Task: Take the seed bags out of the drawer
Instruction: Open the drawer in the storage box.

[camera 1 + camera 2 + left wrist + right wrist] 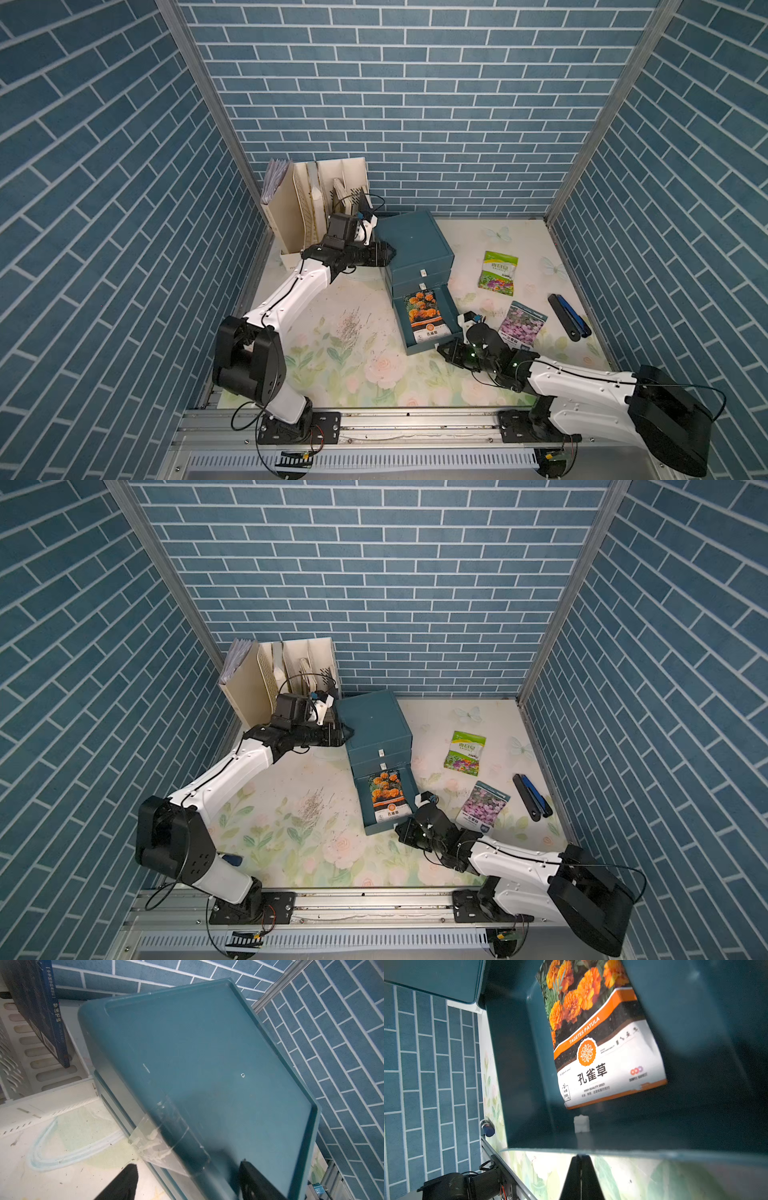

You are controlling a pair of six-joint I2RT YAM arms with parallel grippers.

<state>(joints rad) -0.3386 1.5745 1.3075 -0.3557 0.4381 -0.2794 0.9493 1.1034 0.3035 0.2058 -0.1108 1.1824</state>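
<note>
The drawer [454, 311] stands pulled out from the bottom of the teal cabinet [411, 237]. The orange marigold seed bag [424, 318] lies flat in it and shows in the upper middle of the right wrist view [591, 1032]. Out on the mat to the right lie the green-white bag [498, 273] and the pink-purple bag [521, 324]. My right gripper [581, 1156] is shut, with its tips against the outside of the drawer's front wall [654, 1138]. The pull tab's outer part is hidden there. My left gripper [190, 1180] straddles the cabinet's upper left edge [145, 1068], one finger on top and one down the side.
A cream file rack [316, 199] with dark books stands behind the left arm, close to the cabinet. A black and blue tool [567, 316] lies near the right wall. The two upper drawers [423, 273] are closed. Brick-patterned walls enclose three sides.
</note>
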